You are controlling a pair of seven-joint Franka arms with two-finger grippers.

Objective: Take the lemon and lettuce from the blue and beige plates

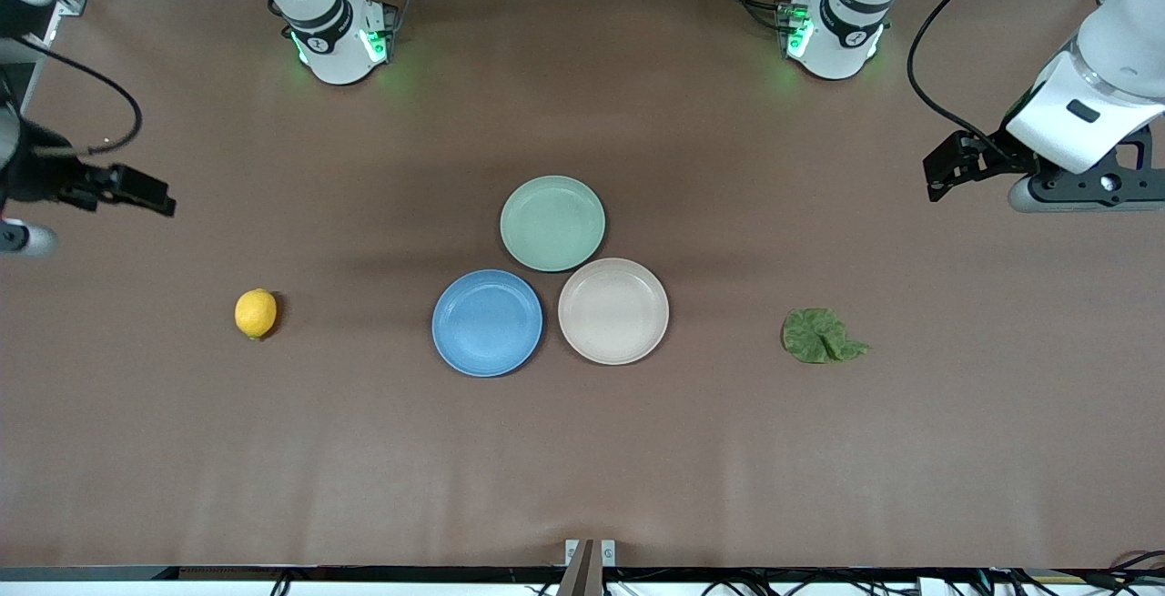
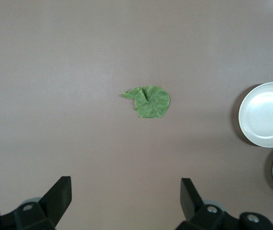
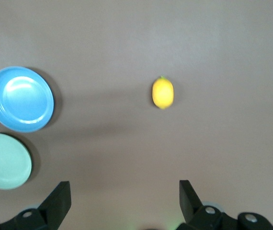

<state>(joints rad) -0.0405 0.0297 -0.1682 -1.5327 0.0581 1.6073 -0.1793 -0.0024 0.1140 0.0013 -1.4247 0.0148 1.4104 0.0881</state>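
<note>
The yellow lemon (image 1: 256, 313) lies on the bare table toward the right arm's end, apart from the plates; it also shows in the right wrist view (image 3: 163, 93). The green lettuce leaf (image 1: 821, 337) lies on the table toward the left arm's end and shows in the left wrist view (image 2: 148, 101). The blue plate (image 1: 487, 323) and the beige plate (image 1: 613, 311) sit side by side mid-table, both holding nothing. My left gripper (image 2: 126, 191) is open and empty, up in the air (image 1: 951, 168). My right gripper (image 3: 125, 194) is open and empty, raised at its table end (image 1: 136, 191).
A pale green plate (image 1: 552, 222) holding nothing sits close to both other plates, farther from the front camera. The arm bases (image 1: 337, 41) (image 1: 833, 32) stand along the table's back edge. Brown tabletop surrounds the plates.
</note>
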